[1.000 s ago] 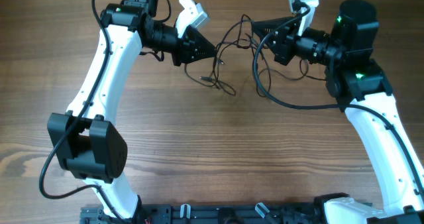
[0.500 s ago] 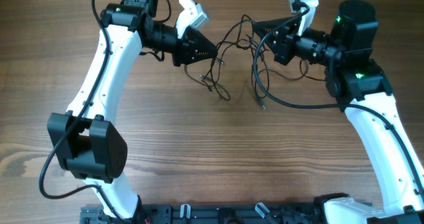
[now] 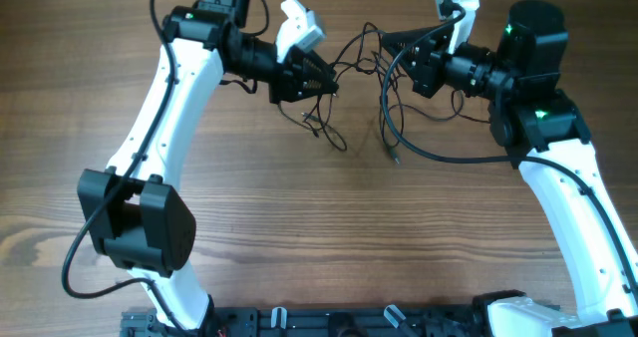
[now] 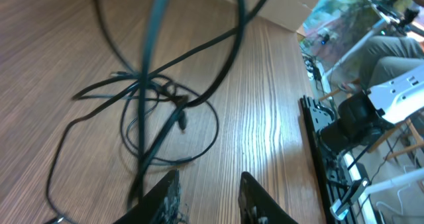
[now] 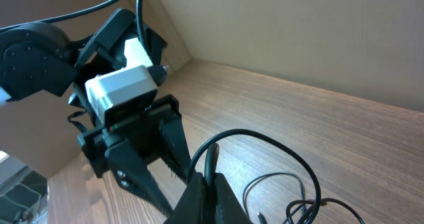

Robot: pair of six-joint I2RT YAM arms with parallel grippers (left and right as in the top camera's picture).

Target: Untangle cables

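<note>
At the left pincer (image 3: 329, 81) we find the fingers (image 4: 169, 196) standing apart with nothing between them. Its own camera shows only bare bench (image 3: 299, 227) in the gap.

Just right of the left pincer, and a little toward the robot's base, sit the cables (image 4: 144, 85). They are thin black strands crossing in a loose knot, with one wide loop flat on the wood and a few strands lifted off it.

Further right of the left pincer, those lifted strands run up to the right pincer (image 5: 202, 184). Its fingers are pressed together on one strand, so part of the bundle hangs in the air. From that pincer's camera a heavier cable (image 3: 439, 158) droops in a long curve. It runs back along the right arm, right of the left pincer and nearer the base.

We judge the cables light and limp, so they should follow any pull and will not hold a shape. They probably slide over one another easily, but the plugs could snag in a loop and tighten the knot.

Because a strand is so thin, the fingers would have to come fully together to keep it. We would take a single strand just beside the crossing, on the side facing the left pincer. From there we would draw it gently away from the held end.
</note>
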